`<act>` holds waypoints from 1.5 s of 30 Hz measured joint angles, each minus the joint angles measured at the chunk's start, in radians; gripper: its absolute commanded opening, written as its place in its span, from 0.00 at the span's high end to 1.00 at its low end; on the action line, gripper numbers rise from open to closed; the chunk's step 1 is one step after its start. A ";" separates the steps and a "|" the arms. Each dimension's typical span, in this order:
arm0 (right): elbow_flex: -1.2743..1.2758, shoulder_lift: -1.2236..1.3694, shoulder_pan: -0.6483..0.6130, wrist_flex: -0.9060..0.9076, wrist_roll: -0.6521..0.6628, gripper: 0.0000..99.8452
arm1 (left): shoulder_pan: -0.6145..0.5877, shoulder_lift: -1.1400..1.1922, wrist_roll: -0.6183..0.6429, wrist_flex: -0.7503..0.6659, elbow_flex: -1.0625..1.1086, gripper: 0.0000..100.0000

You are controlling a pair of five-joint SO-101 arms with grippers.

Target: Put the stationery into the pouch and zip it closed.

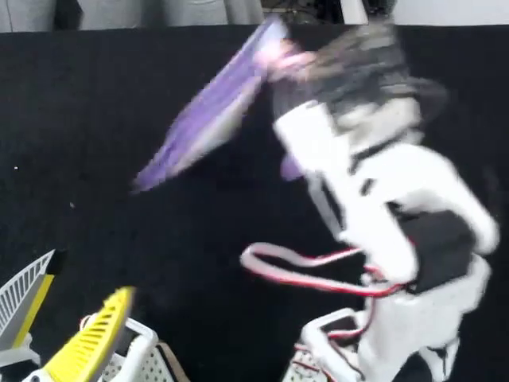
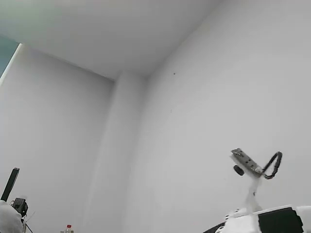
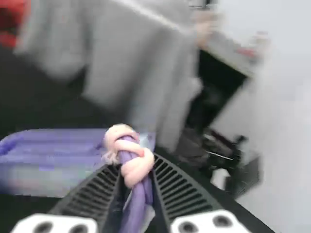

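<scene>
The high camera is fixed above the near side of the black worktop (image 1: 95,119). It looks down and across, with the lifted purple pouch (image 1: 208,107) towards the far edge and a grey curtain (image 1: 159,12) just beyond it. The right wrist camera sits close behind the right pincer (image 3: 135,167), almost against the pouch, and faces past it to that same curtain. These two views share the pouch and the curtain. The left wrist camera faces away from the pouch, tilted steeply up at a distant wall corner (image 2: 131,145) and the ceiling (image 2: 107,29). A piece of white arm (image 2: 272,221) shows close by.
</scene>
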 measured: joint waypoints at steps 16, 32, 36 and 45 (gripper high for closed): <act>0.005 0.112 -0.008 0.000 0.048 0.99 | 0.000 -0.002 0.000 0.034 0.000 0.78; -0.032 0.025 -0.052 0.032 0.025 0.99 | 0.000 -0.002 -0.014 -0.008 0.121 0.78; -0.032 0.025 -0.057 0.080 0.087 0.99 | 0.000 -0.002 -0.118 -0.032 0.192 0.75; -0.032 -0.048 -0.057 0.098 0.150 0.99 | 0.000 0.000 -0.155 -0.072 0.296 0.69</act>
